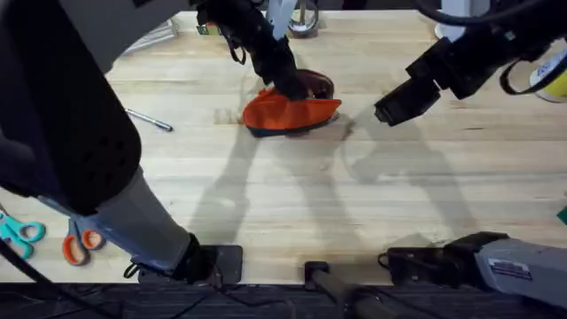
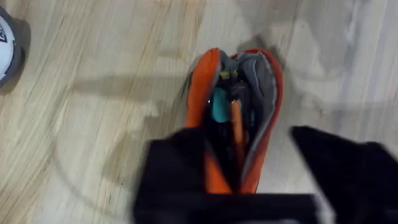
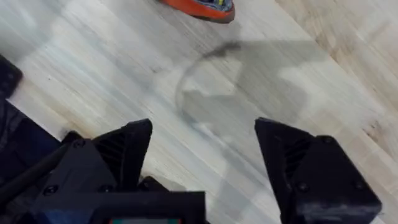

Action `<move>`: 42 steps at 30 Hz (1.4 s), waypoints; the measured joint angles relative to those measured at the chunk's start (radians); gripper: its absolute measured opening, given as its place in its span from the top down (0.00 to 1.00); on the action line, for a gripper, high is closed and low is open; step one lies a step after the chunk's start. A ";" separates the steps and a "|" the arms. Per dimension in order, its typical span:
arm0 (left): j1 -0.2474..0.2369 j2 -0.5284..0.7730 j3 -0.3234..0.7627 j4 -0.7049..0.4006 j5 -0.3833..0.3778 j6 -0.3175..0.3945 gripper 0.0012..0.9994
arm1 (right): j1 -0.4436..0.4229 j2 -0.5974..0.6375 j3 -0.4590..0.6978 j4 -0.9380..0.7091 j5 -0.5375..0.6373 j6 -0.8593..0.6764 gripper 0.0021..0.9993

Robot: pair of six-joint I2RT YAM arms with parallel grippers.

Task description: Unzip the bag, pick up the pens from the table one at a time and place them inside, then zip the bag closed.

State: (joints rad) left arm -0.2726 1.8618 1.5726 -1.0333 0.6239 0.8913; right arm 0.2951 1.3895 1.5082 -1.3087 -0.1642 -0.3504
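The bag (image 1: 291,113) lies on the table (image 1: 354,213), its zipper undone and its mouth gaping. In the left wrist view the orange pen (image 2: 236,134) stands inside the bag, its length already past the opening, beside a teal item. The left hand (image 1: 288,86) is directly over the bag's mouth, its fingers (image 2: 171,168) spread either side of the opening, one against the bag's orange wall; they clamp nothing that can be seen.

The right hand (image 1: 396,105) hovers to the right of the bag, well clear of it, its fingers (image 3: 311,168) wide apart and empty. The silver pen (image 1: 149,120) lies on the table well to the left of the bag, untouched.

Judgement: the orange pen's placement is at its close. To finish it well, the left hand should lift straight up out of the mouth, so that the fingers do not drag the fabric or tip the pen back out. The right hand could steady the bag's right end if the bag shifts. The silver pen remains to be fetched; the mouth should be left open for it.
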 joint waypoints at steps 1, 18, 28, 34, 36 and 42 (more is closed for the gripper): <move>0.000 0.000 0.000 -0.002 0.000 -0.002 0.05 | 0.000 0.000 0.000 0.000 0.000 0.000 0.00; 0.003 0.000 0.054 -0.020 -0.039 -0.187 0.01 | 0.000 0.000 0.000 0.000 0.000 0.000 0.00; 0.050 0.000 0.258 -0.171 -0.316 -0.539 0.01 | 0.000 0.000 0.000 0.000 0.000 0.000 0.00; 0.053 0.000 0.302 -0.235 -0.469 -0.731 0.01 | 0.000 0.000 0.000 0.000 0.000 0.000 0.00; 0.053 0.000 0.302 -0.277 -0.536 -0.801 0.01 | 0.000 0.000 0.000 0.000 0.000 0.000 0.00; 0.089 0.000 0.302 -0.384 -0.709 -1.054 0.01 | 0.000 0.000 0.000 0.000 0.000 0.003 0.00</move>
State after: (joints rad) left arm -0.1834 1.8614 1.8748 -1.4172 -0.0848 -0.1630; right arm 0.2951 1.3895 1.5082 -1.3089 -0.1642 -0.3478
